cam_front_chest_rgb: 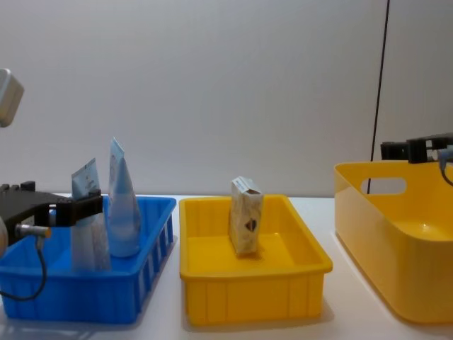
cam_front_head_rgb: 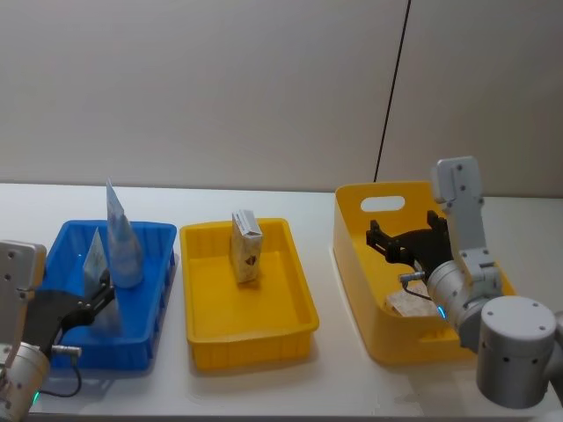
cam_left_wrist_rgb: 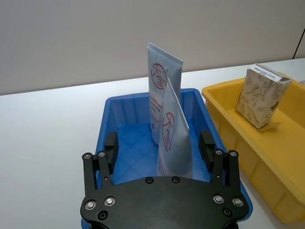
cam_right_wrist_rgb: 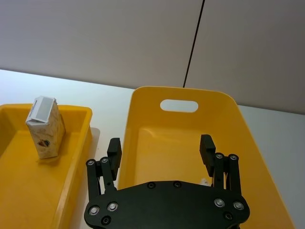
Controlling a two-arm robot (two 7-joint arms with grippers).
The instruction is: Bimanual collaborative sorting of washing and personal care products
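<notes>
Two pale blue-grey pouches stand upright in the blue tray point(cam_front_head_rgb: 149, 330): a taller one point(cam_front_head_rgb: 123, 242) behind and a shorter one point(cam_front_head_rgb: 95, 255) in front. My left gripper point(cam_left_wrist_rgb: 158, 145) is open, with its fingers on either side of the shorter pouch point(cam_left_wrist_rgb: 172, 143) and gaps on both sides. A cream carton point(cam_front_head_rgb: 247, 246) stands in the middle yellow tray point(cam_front_head_rgb: 251, 338). My right gripper point(cam_right_wrist_rgb: 160, 147) hangs open and empty over the large yellow tub point(cam_right_wrist_rgb: 181, 95). Another cream carton point(cam_front_head_rgb: 406, 303) lies at the bottom of the tub.
The three containers stand in a row on the white table point(cam_front_head_rgb: 290, 391), blue tray left, yellow tray middle, tub right. A dark seam point(cam_front_head_rgb: 391, 97) runs down the wall behind the tub. Bare table lies in front of the trays.
</notes>
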